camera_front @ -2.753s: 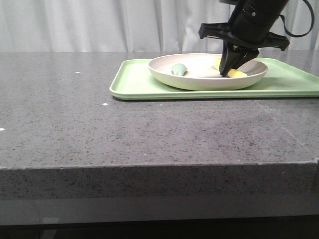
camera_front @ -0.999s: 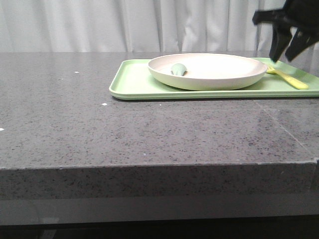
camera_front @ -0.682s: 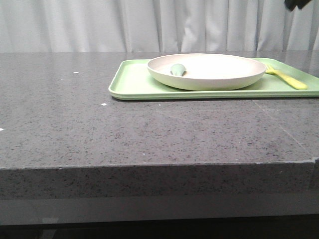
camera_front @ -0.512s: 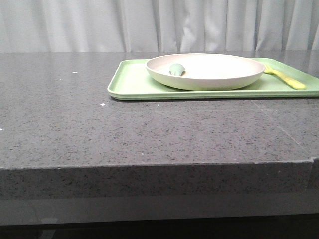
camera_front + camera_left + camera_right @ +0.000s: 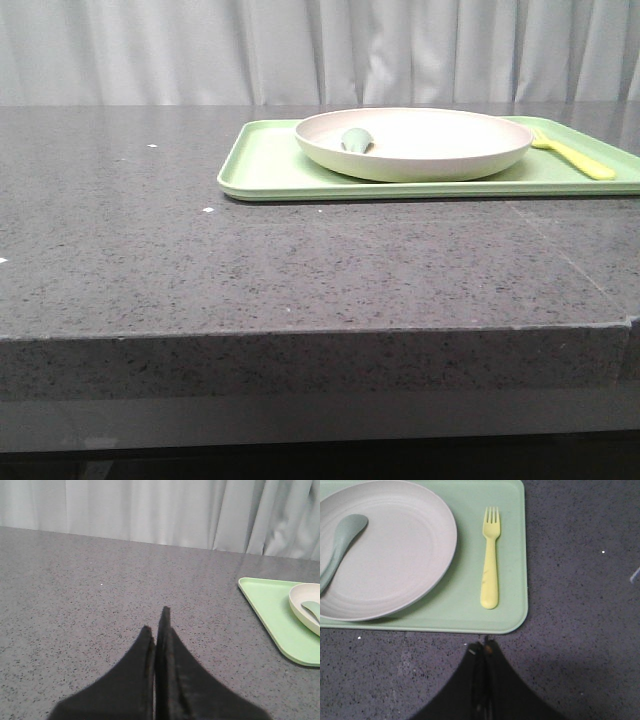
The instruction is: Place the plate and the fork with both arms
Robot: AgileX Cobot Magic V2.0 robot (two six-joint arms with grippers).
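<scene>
Now left gripper [image 5: 156, 625] closed over table; right gripper [image 5: 485, 647] closed near fork [image 5: 490, 560].

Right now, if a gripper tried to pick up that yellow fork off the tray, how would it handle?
The fork looks like thin plastic, so probably light and stiff. It lies flat on the smooth tray beside the plate, so it may skid when nudged. Its flat handle makes rolling unlikely.

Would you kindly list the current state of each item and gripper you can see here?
plate: upright on the tray, holding the spoon.
fork: flat on the tray beside the plate, not gripped.
spoon: resting in the plate.
tray: flat on the table.
left gripper: shut, empty.
right gripper: shut, empty.
</scene>
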